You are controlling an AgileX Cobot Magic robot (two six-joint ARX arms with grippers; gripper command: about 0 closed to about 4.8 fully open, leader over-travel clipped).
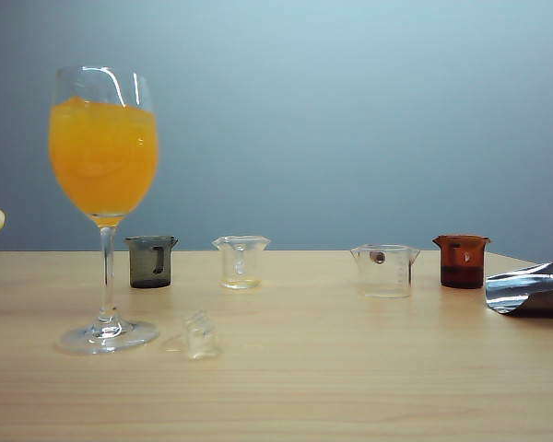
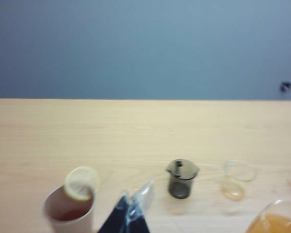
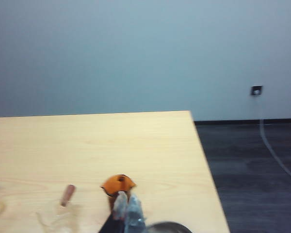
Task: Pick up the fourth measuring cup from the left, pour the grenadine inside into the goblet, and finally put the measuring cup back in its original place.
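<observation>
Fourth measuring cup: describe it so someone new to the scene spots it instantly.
Start at the tall clear stemmed goblet of orange juice at the left of the light wooden table and follow the row of four small cups behind it to the right. The last one is the small red-brown see-through measuring cup, holding dark red liquid. Its neighbours are colourless or smoky grey.

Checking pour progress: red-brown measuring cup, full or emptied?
Not emptied: the fourth measuring cup stands upright on the table, dark grenadine filling its lower part.
</observation>
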